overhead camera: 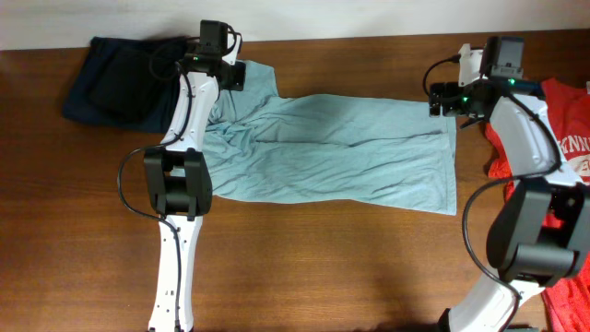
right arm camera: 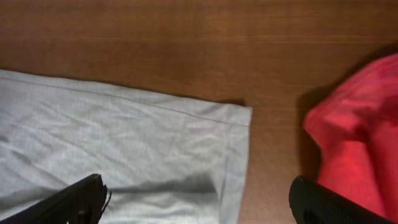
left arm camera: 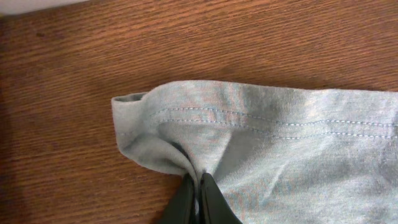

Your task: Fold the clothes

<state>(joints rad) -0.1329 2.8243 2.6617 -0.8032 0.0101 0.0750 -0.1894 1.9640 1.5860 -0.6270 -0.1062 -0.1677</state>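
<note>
- Pale grey-teal cotton T-shirt (overhead camera: 350, 148) lies spread flat across the middle of the brown wooden table (overhead camera: 304, 277), hem to the right.
- Red cotton T-shirt with white lettering (overhead camera: 564, 109) sits bunched at the right edge.
- Dark navy crumpled garment (overhead camera: 115, 78) lies far left.
- Left gripper (left arm camera: 199, 183) is pinched tight on far-left sleeve fabric.
- Right gripper (right arm camera: 196, 193) hangs wide and empty over the far-right hem corner. It should probably bite both layers there, then both arms carry the far edge nearward evenly.
</note>
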